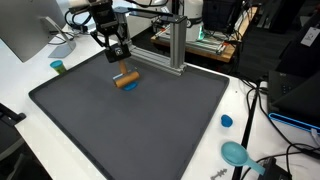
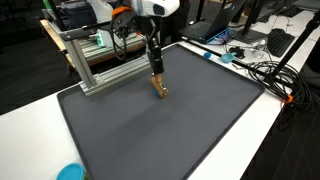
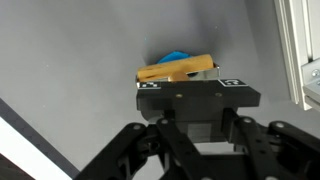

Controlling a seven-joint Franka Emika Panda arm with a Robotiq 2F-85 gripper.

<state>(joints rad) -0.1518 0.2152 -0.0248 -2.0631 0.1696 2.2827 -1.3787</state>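
the gripper (image 3: 190,82) seems clamped on the tan roller (image 3: 175,69) at upper centre of the wrist view; it is probably light and stiff, best pinched across its narrow sides.

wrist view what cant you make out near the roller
blue thing: mostly hidden behind the wooden roller in the wrist view, too small in both exterior views to identify
gripper fingertips: covered by its own body in the wrist view, contact with the roller unclear
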